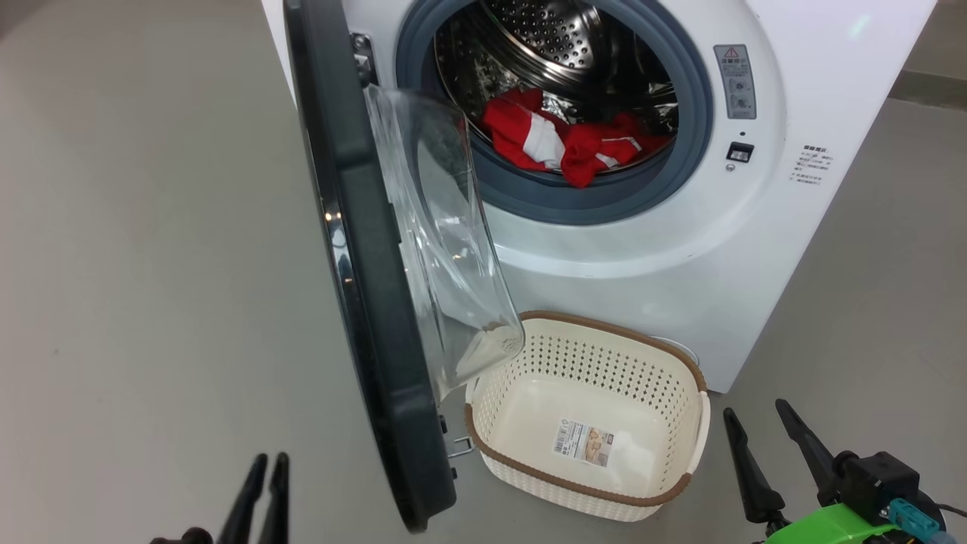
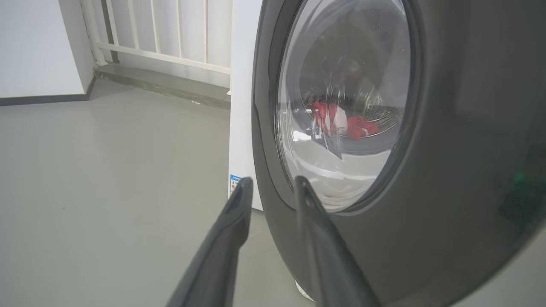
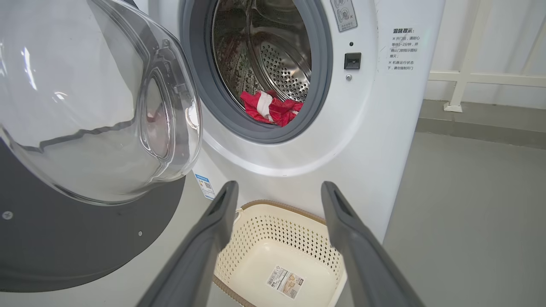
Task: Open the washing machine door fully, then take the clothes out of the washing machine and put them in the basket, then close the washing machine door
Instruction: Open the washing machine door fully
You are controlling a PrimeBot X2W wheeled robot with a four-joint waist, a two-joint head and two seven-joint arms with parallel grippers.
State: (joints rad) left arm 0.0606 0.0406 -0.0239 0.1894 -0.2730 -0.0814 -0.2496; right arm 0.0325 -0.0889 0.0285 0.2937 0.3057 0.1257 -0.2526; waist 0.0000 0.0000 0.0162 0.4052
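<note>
The washing machine (image 1: 680, 249) stands ahead with its round opening uncovered. The washing machine door (image 1: 363, 249) hangs open on the left, edge-on to my head view, and its clear glass bowl reaches over the basket's left rear corner. Red and white clothes (image 1: 559, 143) lie at the front of the steel drum. The cream basket (image 1: 604, 326) sits empty on the floor below the opening. My left gripper (image 1: 272, 457) is low beside the door's outer black face (image 2: 448, 128), its fingers a narrow gap apart with nothing between. My right gripper (image 1: 755, 409) stands open, right of the basket (image 3: 273, 230).
Grey floor stretches left of the door and right of the machine. A white railing (image 2: 170, 55) and a low kerb run along the wall behind. A warning sticker (image 1: 736, 79) and a door latch socket (image 1: 739, 153) sit right of the opening.
</note>
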